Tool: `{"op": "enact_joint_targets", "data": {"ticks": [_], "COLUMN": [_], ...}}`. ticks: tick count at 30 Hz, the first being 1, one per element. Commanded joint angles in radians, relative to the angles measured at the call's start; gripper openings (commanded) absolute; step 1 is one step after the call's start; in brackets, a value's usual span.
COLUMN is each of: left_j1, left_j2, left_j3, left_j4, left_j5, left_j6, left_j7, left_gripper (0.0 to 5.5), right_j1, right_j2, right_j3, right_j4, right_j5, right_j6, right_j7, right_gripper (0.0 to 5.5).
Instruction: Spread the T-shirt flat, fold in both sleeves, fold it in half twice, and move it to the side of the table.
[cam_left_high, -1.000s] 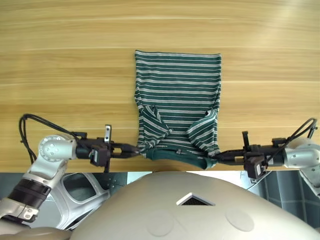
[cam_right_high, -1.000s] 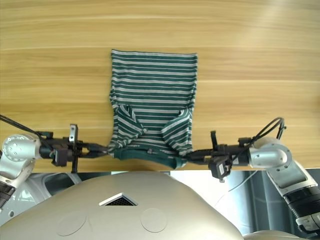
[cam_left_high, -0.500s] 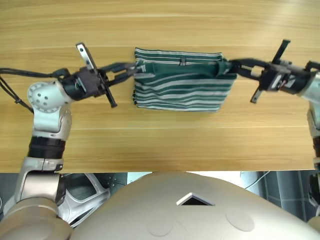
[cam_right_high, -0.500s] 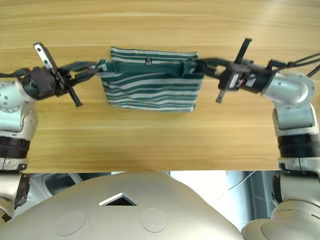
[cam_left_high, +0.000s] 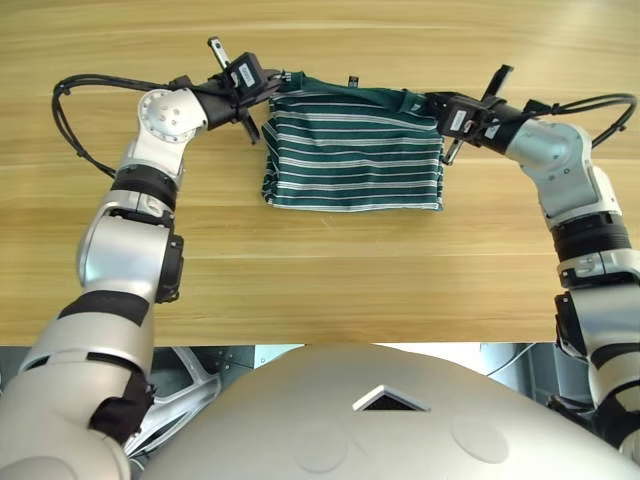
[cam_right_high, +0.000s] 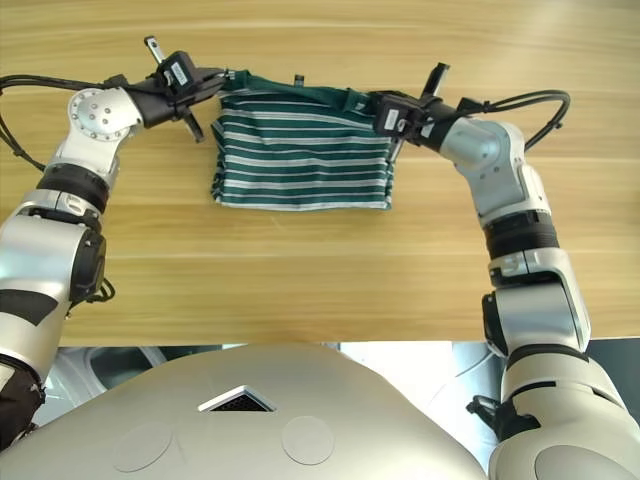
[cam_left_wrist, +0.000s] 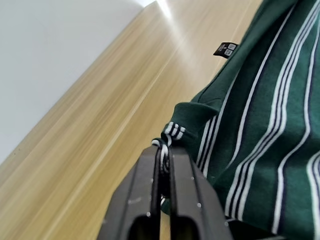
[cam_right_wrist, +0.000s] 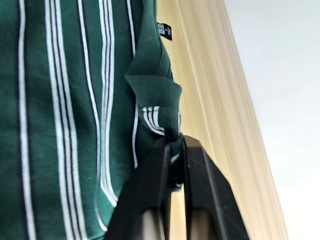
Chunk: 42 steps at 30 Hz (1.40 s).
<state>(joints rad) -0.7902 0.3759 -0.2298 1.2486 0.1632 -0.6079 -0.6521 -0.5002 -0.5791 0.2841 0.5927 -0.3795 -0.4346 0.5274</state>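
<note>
The green T-shirt (cam_left_high: 352, 150) with white stripes lies folded in half on the wooden table (cam_left_high: 320, 270), its folded edge toward me and its collar edge at the far side. My left gripper (cam_left_high: 272, 83) is shut on the shirt's far left corner (cam_left_wrist: 170, 134). At the far right corner (cam_right_wrist: 160, 120), my right gripper (cam_left_high: 428, 102) is shut on the fabric. Both pinch the cloth between closed fingertips, well above the tabletop. A small tag (cam_left_high: 353, 80) sticks up at the collar.
Bare wood lies on every side of the shirt. The table's near edge (cam_left_high: 320, 343) runs just in front of my body. Black cables (cam_left_high: 90, 90) loop off both forearms above the table.
Both grippers carried the shirt's near edge up and over to the far edge, folding it in half. They have since moved to the far corners.
</note>
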Motion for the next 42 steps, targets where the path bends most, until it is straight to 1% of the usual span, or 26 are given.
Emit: {"op": "enact_joint_targets", "data": {"ticks": [1, 4, 8, 13, 20, 22, 24, 25, 26, 28, 31, 35, 36, 38, 40, 42], "left_j1": [-0.054, -0.065, -0.071, -0.064, -0.036, -0.026, -0.017, -0.015, -0.016, -0.024, -0.049, -0.102, -0.112, -0.126, -0.142, -0.147], "left_j2": [-0.038, -0.059, -0.078, -0.095, -0.125, -0.136, -0.146, -0.148, -0.149, -0.146, -0.133, -0.103, -0.099, -0.099, -0.1, -0.101], "left_j3": [0.004, 0.014, -0.001, -0.042, -0.073, -0.072, -0.047, -0.031, -0.013, 0.027, 0.123, 0.323, 0.362, 0.438, 0.591, 0.725], "left_j4": [0.07, 0.095, 0.11, 0.121, 0.134, 0.137, 0.139, 0.139, 0.139, 0.138, 0.133, 0.127, 0.127, 0.127, 0.125, 0.123], "left_j5": [0.049, 0.077, 0.134, 0.218, 0.29, 0.295, 0.272, 0.258, 0.244, 0.213, 0.141, -0.018, -0.046, -0.105, -0.244, -0.366], "left_j6": [0.069, 0.118, 0.171, 0.215, 0.259, 0.282, 0.302, 0.309, 0.319, 0.339, 0.364, 0.414, 0.429, 0.457, 0.501, 0.548], "left_j7": [0.111, 0.197, 0.31, 0.375, 0.377, 0.353, 0.303, 0.284, 0.275, 0.275, 0.319, 0.38, 0.389, 0.4, 0.395, 0.38], "left_gripper": [0.04, 0.04, 0.04, 0.04, 0.04, 0.04, 0.04, 0.4, 0.55, 0.8, 1.26, 1.76, 1.97, 2.0, 2.0, 2.0], "right_j1": [-0.084, -0.139, -0.191, -0.224, -0.239, -0.244, -0.25, -0.252, -0.256, -0.265, -0.282, -0.321, -0.331, -0.347, -0.351, -0.336], "right_j2": [0.046, 0.083, 0.137, 0.186, 0.223, 0.235, 0.247, 0.251, 0.253, 0.254, 0.257, 0.271, 0.273, 0.273, 0.268, 0.269], "right_j3": [0.023, 0.036, 0.077, 0.112, 0.145, 0.13, 0.099, 0.085, 0.068, 0.028, -0.055, -0.225, -0.27, -0.339, -0.368, -0.359], "right_j4": [0.115, 0.219, 0.349, 0.465, 0.556, 0.576, 0.598, 0.608, 0.617, 0.633, 0.652, 0.68, 0.686, 0.697, 0.708, 0.708], "right_j5": [-0.055, -0.093, -0.143, -0.172, -0.191, -0.176, -0.147, -0.133, -0.116, -0.08, 0.005, 0.179, 0.226, 0.298, 0.32, 0.31], "right_j6": [0.025, 0.064, 0.086, 0.084, 0.082, 0.094, 0.109, 0.113, 0.115, 0.117, 0.11, 0.115, 0.12, 0.134, 0.145, 0.126], "right_j7": [-0.081, -0.16, -0.242, -0.292, -0.318, -0.331, -0.349, -0.353, -0.359, -0.373, -0.368, -0.331, -0.318, -0.303, -0.302, -0.283], "right_gripper": [0.12, 0.12, 0.12, 0.12, 0.12, 0.12, 0.12, 0.5, 0.66, 0.97, 1.48, 2.04, 2.28, 2.56, 2.96, 3.32]}}
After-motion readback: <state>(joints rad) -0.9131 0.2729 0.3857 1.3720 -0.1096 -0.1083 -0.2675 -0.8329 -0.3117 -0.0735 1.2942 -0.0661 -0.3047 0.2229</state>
